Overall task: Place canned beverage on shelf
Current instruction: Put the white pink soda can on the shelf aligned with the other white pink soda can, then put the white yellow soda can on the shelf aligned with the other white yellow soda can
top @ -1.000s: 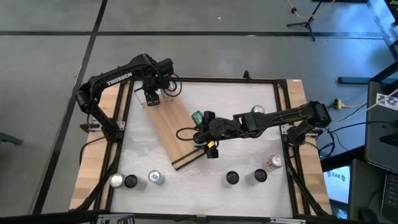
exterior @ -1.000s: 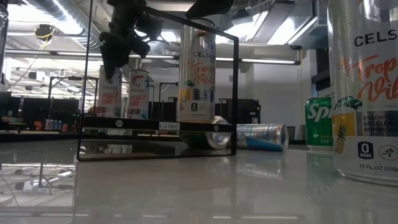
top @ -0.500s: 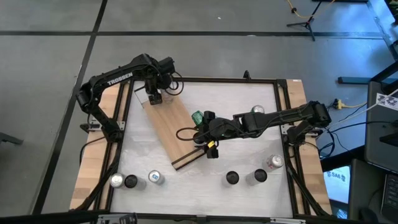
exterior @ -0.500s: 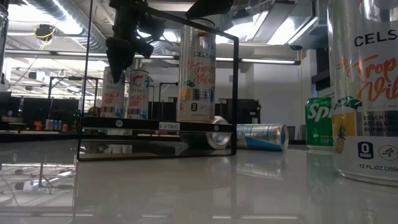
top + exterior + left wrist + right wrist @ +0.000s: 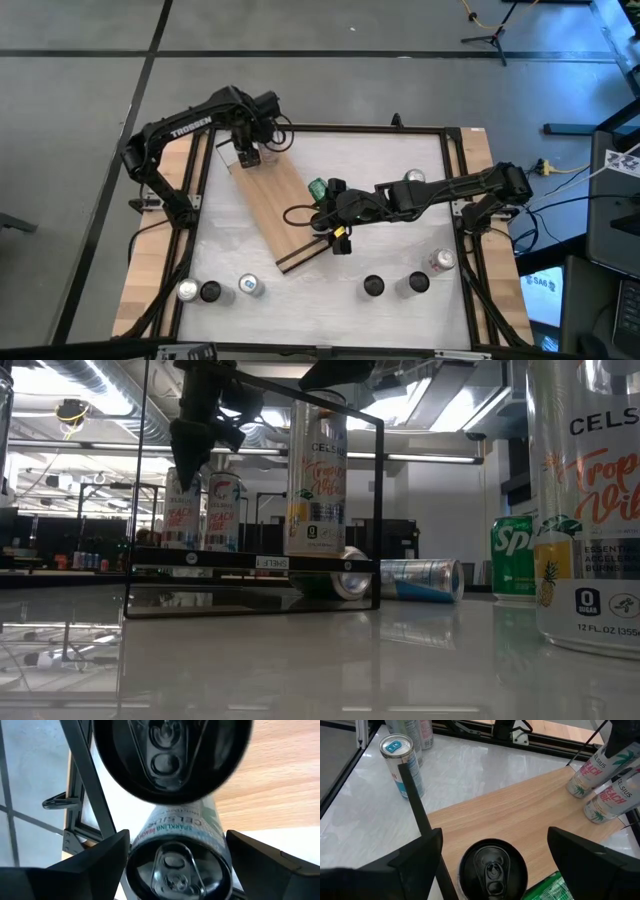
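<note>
The shelf (image 5: 280,205) is a light-wood board lying aslant on the table. At its far end stand two peach-labelled cans (image 5: 592,770) (image 5: 612,795). My left gripper (image 5: 247,152) points down over one of them (image 5: 177,865), open, one finger on each side of the can's top. The other can's dark top (image 5: 170,760) shows right beside it. My right gripper (image 5: 492,840) hovers open, slanting down over a black-topped can (image 5: 492,867) that stands on the shelf's near end, with room on both sides. A green can (image 5: 318,188) lies on its side beside it. My left gripper's fingers (image 5: 100,865) come from above and stand close against both sides of the can's top rim (image 5: 135,865). I cannot tell whether they touch it. The can stands upright on the shelf.
Several cans stand along the table's near edge (image 5: 210,292) (image 5: 250,286) (image 5: 373,287) (image 5: 441,261). A silver can (image 5: 413,178) is at the far right. A blue-topped can (image 5: 400,760) stands beside the shelf. The shelf's dark frame (image 5: 378,510) rises around the board.
My left gripper has tipped a little over the peach can at the shelf's far end. In the low view that can now stands slightly nearer its neighbour.
</note>
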You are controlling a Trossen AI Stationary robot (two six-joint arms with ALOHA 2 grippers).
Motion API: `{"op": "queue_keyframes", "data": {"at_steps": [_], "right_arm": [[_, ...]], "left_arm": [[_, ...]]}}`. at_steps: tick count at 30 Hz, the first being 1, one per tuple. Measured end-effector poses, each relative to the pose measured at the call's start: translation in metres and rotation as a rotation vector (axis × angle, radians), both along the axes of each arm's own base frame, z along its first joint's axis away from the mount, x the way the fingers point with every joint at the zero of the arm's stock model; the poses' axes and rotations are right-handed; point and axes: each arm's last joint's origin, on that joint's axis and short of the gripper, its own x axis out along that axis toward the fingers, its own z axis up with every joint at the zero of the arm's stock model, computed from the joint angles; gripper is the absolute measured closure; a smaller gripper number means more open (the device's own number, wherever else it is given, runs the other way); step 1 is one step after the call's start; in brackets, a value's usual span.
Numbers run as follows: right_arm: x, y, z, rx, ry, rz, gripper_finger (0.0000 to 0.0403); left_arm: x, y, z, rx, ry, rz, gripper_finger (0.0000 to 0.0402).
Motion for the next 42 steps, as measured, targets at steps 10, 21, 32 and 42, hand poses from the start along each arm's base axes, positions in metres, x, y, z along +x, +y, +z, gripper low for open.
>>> {"op": "queue_keyframes", "data": {"at_steps": [10, 21, 32, 42], "right_arm": [[-0.007, -0.001, 0.008, 0.002, -0.011, -0.001, 0.0049], [-0.028, -0.005, 0.024, -0.003, 0.013, -0.001, 0.0049], [-0.071, -0.013, 0.049, 0.045, 0.074, -0.048, 0.0049], [-0.106, -0.002, 0.06, 0.107, 0.155, -0.048, 0.0049]], "left_arm": [[0.005, -0.001, 0.031, 0.05, -0.091, -0.005, 0.008], [0.009, -0.016, 0.086, 0.143, -0.24, -0.031, 0.008], [0.025, -0.05, 0.107, 0.152, -0.368, 0.004, 0.008], [0.043, -0.091, 0.108, 0.117, -0.43, -0.033, 0.008]]}}
